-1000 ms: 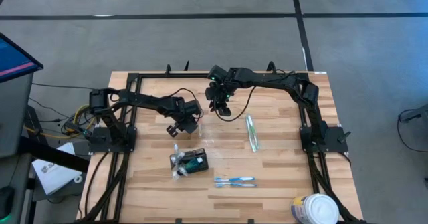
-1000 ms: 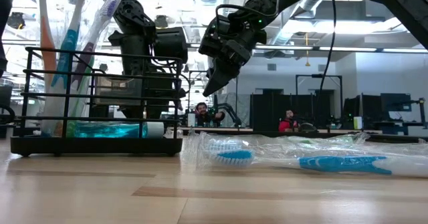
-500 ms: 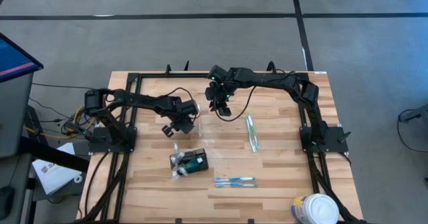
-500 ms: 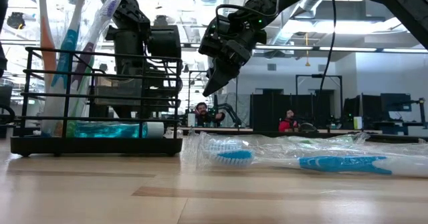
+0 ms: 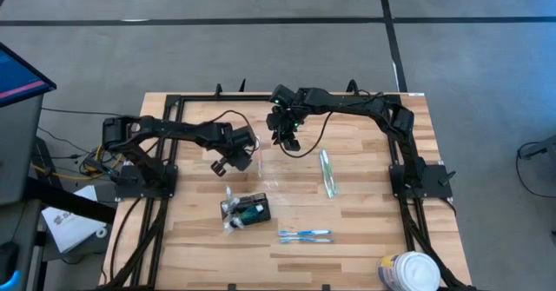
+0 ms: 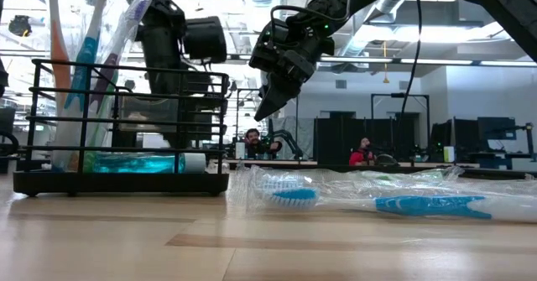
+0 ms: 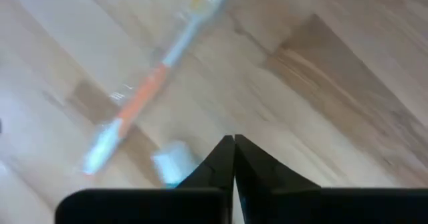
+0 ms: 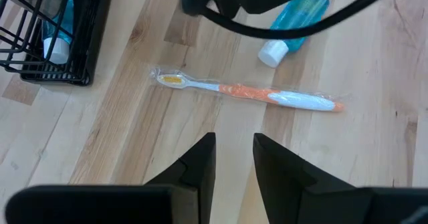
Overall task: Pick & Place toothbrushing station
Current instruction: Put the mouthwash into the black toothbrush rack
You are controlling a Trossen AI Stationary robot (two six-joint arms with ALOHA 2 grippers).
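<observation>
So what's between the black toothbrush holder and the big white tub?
Two blue toothbrushes lie on the table between the holder and the tub; the high view shows it.

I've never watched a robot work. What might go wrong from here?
The left hand is shut and empty near the clear-wrapped orange toothbrush; the wrapper may slip when grasped. The open right hand hovers close to the left arm, so they might bump. The black wire toothbrush rack holds upright brushes; a knock might tip it.
</observation>
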